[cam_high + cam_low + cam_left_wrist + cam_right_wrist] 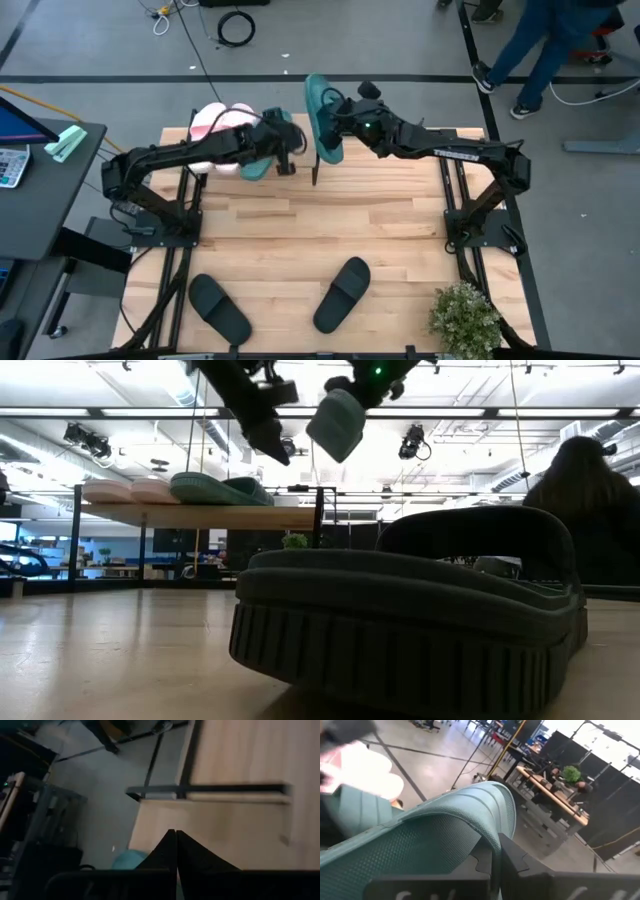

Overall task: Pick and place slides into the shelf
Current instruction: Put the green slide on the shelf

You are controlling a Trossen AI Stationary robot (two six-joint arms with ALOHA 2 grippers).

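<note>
The shelf [200, 516] stands at the table's far side and carries two pale pink slides [218, 122] and one teal slide [220, 488], each resting on its sole. My right gripper [337, 124] is shut on the second teal slide [322, 112], held high above the shelf's right end [318, 510]. My left gripper [288, 162] is shut and hovers over the shelved teal slide [256, 166] without touching it. Two black slides [218, 308] [342, 293] lie on the table's near part; one of them [420, 610] fills the low view. My right gripper pinches the teal slide at its side edge [487, 837] beside the ribbed strap [470, 805]. Both fingers show, one on each side of that edge. The fingers reach in from the table's right. The slide is lifted clear and turned on its side [338, 422].
A small potted plant [465, 318] stands at the table's near right corner. Bare wood [330, 215] lies between the shelf and the black slides. A person [585, 500] sits beyond the table on the right, and another walks past on the floor [540, 40].
</note>
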